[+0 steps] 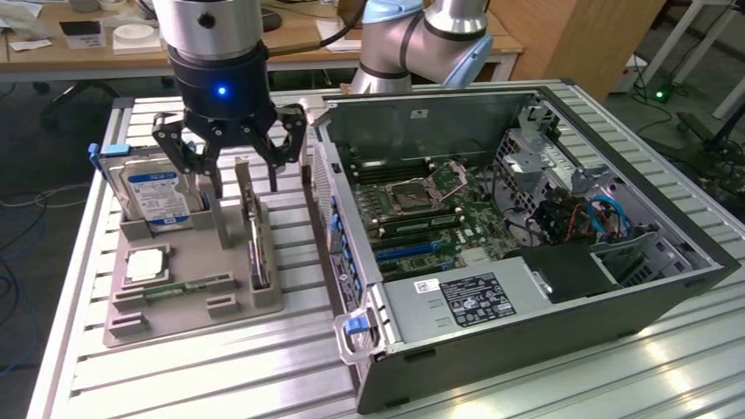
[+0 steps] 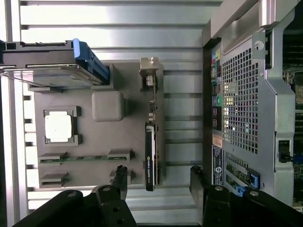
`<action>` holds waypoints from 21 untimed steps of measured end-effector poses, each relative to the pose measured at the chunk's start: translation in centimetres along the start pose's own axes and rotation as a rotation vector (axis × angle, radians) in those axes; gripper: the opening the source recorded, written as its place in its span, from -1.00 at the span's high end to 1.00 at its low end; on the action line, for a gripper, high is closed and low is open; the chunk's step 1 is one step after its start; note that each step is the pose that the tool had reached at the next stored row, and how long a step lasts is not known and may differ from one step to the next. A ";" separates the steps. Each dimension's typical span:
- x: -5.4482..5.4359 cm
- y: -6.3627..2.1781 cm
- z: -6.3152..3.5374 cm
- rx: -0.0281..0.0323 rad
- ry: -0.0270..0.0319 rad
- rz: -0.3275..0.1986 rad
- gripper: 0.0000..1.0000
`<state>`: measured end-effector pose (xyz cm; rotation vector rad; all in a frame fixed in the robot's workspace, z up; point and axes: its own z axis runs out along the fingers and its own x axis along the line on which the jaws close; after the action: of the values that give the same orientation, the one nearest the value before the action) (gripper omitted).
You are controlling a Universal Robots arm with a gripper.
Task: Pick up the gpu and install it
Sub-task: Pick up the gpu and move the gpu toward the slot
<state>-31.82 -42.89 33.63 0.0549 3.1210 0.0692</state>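
Observation:
The gpu (image 1: 256, 253) is a thin dark card standing on edge in a slot of the grey holder tray (image 1: 192, 319). In the wrist view the gpu (image 2: 150, 151) has its silver bracket (image 2: 148, 71) at the end farther from the fingers. My gripper (image 1: 241, 182) hangs above the tray with its black fingers (image 1: 275, 166) spread wide, open and holding nothing. My gripper (image 2: 158, 174) has one finger on each side of the card's line, apart from the card.
The tray also carries a hard drive (image 1: 157, 196) with a blue-white label, a square processor (image 1: 146, 264) and a green memory stick (image 1: 187, 286). An open computer case (image 1: 501, 218) with its motherboard (image 1: 420, 218) lies close beside the tray, on the exterior view's right.

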 end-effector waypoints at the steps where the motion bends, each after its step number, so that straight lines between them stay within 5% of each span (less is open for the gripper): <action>1: 0.0 -0.01 0.12 0.0000 0.0001 0.000 -0.29; 21: 0.0 -0.12 2.54 0.0000 0.0001 -0.001 -0.29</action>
<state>-31.82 -42.89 31.09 0.0536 3.1211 0.0691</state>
